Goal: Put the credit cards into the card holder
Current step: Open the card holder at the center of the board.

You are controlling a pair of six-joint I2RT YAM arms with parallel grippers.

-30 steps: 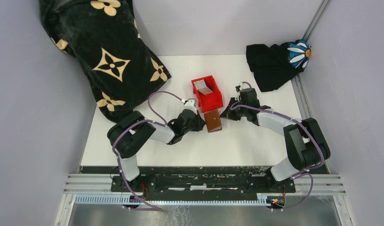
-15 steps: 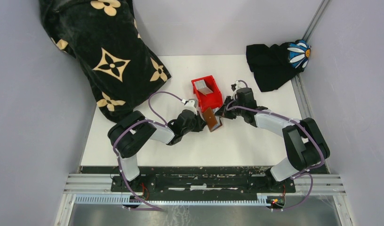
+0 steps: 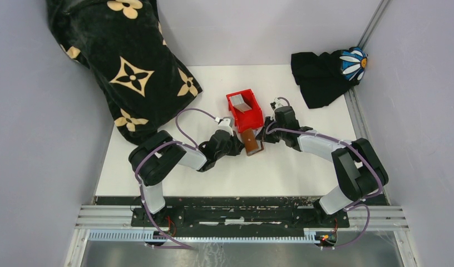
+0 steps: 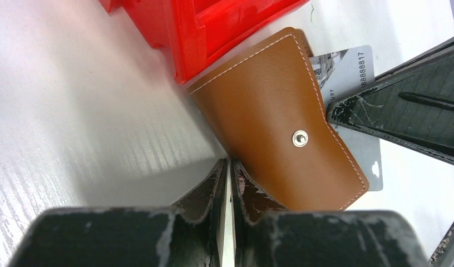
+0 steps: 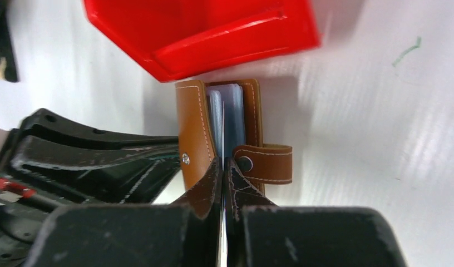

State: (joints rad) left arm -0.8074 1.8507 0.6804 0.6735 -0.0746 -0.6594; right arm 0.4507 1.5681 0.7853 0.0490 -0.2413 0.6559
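The white table [image 3: 302, 167] carries four things. Near its middle, a little toward the back, sits a red bin [image 3: 252, 120], open side up. Just in front of it the brown wallet [image 3: 251, 142] rests on the tabletop, tipped up rather than flat, its far end right at the bin's near corner; whether they touch I cannot tell. Over the back left corner sprawls a big black fabric [image 3: 130, 72] with cream flower shapes, spilling past the table's left edge and up the wall. In the back right corner lies a smaller black cloth [image 3: 319, 75] with a blue-and-white daisy, well apart from the bin
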